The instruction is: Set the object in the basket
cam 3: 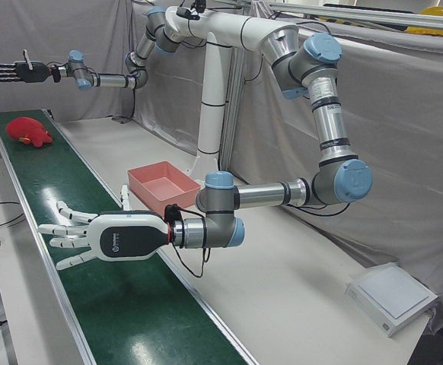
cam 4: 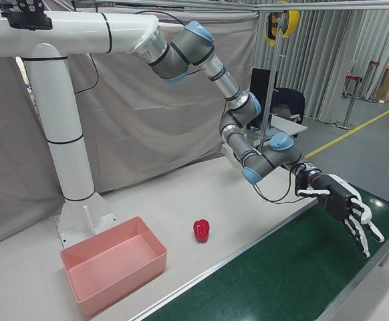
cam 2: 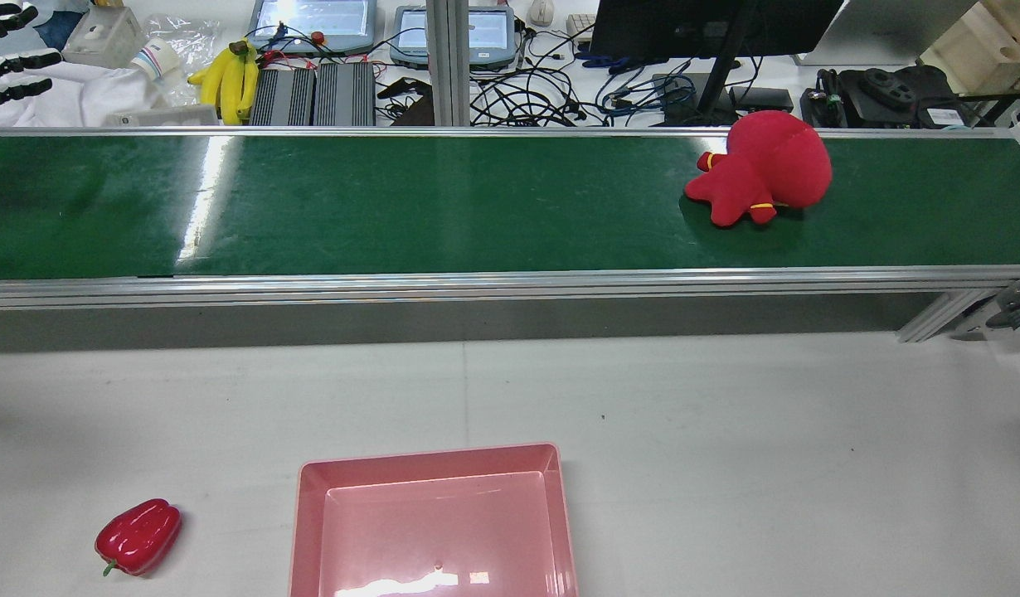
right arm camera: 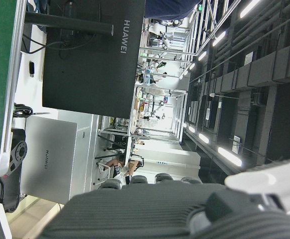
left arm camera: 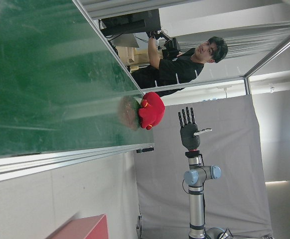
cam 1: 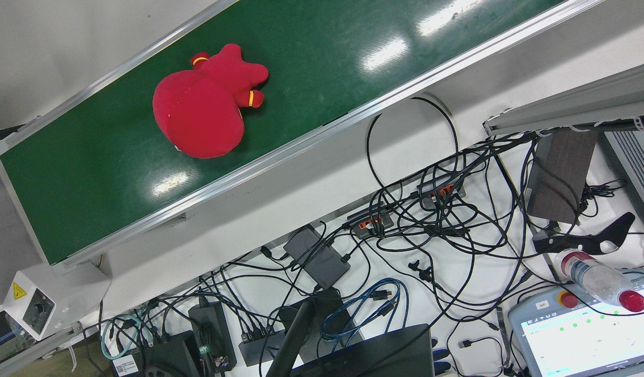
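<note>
A red plush toy (cam 2: 767,170) lies on the green conveyor belt (cam 2: 394,199) toward its right end, also seen in the front view (cam 1: 207,102) and far off in the left-front view (cam 3: 27,131). An empty pink basket (cam 2: 431,452) sits on the white table below the belt. My left hand (cam 3: 92,239) hovers open over the belt's other end, fingers spread (cam 4: 345,210), and only its fingertips show in the rear view (cam 2: 4,50). My right hand (cam 3: 20,71) is raised high and open beyond the plush (left arm camera: 151,109), touching nothing.
A red bell pepper (cam 2: 138,536) lies on the table left of the basket (cam 4: 124,284), on the side of my left arm. Beyond the belt's far rail stand monitors, cables, bananas (cam 2: 228,79) and a person (left arm camera: 185,62). Grey curtains back the station.
</note>
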